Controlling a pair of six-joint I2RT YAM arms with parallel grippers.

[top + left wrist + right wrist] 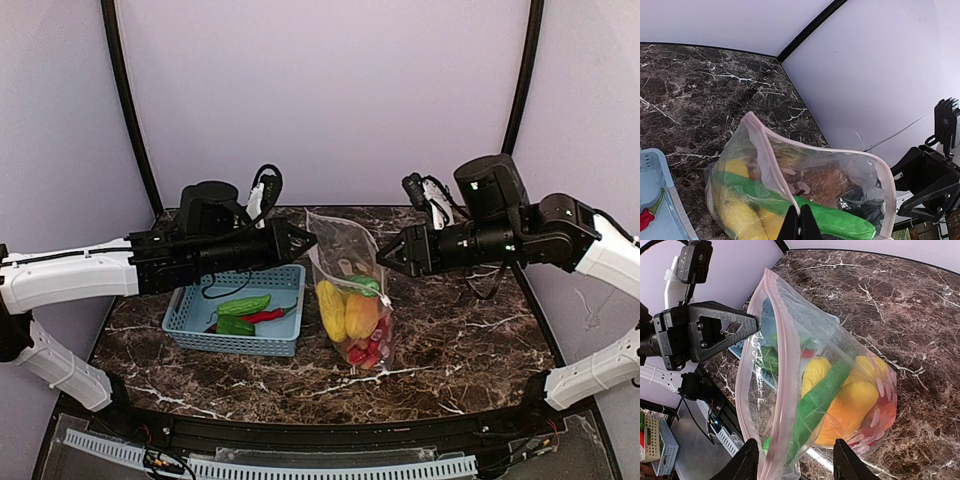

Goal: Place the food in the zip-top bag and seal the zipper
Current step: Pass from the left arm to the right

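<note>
Bulging with colourful food (334, 310), zip-top bag (338, 243) is pinched by left gripper (306, 241), right gripper (384, 256) spread

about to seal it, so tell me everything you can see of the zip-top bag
The zip-top bag is a clear plastic pouch with pale dots and a pinkish rim, standing on the marble table beside the blue basket. Its mouth is open. Yellow, orange, green and red toy food fills it. The left gripper pinches its rim, jaws shut.
</note>
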